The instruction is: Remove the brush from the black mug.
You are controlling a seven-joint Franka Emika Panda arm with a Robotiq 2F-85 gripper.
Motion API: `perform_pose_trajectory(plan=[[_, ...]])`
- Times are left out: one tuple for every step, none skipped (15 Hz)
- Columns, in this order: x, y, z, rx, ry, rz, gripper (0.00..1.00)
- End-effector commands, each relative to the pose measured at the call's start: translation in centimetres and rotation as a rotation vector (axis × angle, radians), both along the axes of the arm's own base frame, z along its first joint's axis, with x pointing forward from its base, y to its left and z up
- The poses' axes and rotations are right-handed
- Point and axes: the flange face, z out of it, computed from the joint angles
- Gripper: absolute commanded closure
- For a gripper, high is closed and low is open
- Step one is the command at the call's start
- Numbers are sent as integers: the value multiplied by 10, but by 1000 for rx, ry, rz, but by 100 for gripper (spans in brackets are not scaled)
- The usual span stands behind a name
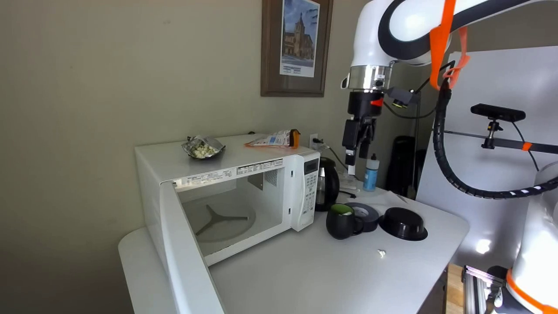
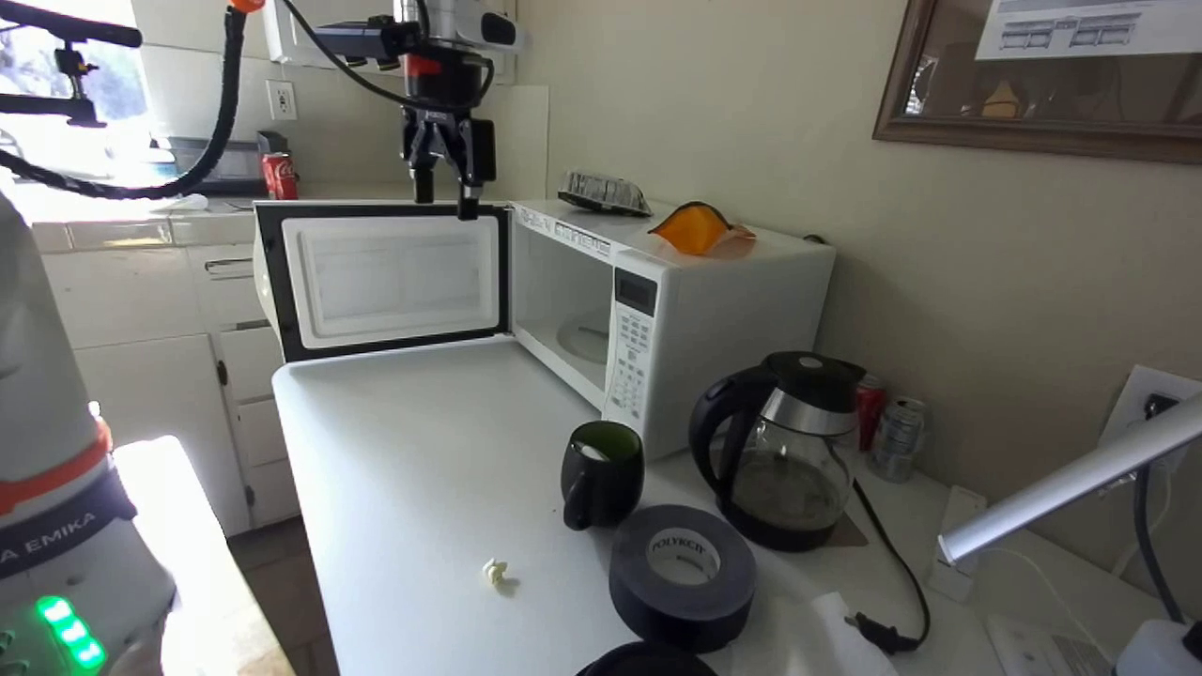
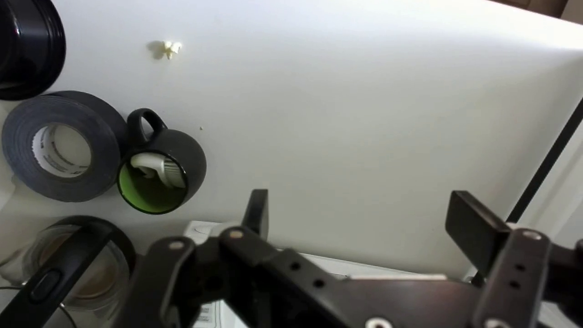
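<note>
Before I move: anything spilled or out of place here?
Yes. A pale crumb, probably popcorn, lies loose on the table, apart from the similar bits in the open packet atop the microwave. The door stands wide open. The brush sits inside the black mug, an odd place for it.

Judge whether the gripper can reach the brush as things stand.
Probably yes: the gripper is open and nothing covers the mouth of the black mug holding the brush, though going in may be tight.

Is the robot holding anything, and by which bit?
Nothing. The black gripper is open; the whitish bristled brush is inside the round black, green-lined mug.
</note>
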Motion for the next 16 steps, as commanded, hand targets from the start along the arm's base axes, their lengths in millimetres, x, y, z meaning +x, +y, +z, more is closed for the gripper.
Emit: perform_pose_trajectory(plan=[[0, 0, 1, 0, 1, 0, 0], [0, 0, 1, 0, 1, -1, 0], [0, 0, 1, 0, 1, 0, 0], [0, 0, 1, 0, 1, -1, 0], [0, 0, 1, 0, 1, -1, 0], [0, 0, 1, 0, 1, -1, 0], [2, -10, 4, -3, -11, -2, 0], [3, -24, 9, 1, -18, -3, 0], [6, -41, 13, -25, -28, 28, 0], [9, -58, 15, -54, -32, 55, 0], [12, -74, 16, -59, -27, 75, 0], [17, -90, 16, -59, -24, 90, 0], [21, -102, 12, -51, -20, 95, 0], [24, -111, 6, -44, -18, 82, 0], [26, -117, -3, -44, -6, 61, 0], [27, -124, -15, -53, 9, 44, 0]])
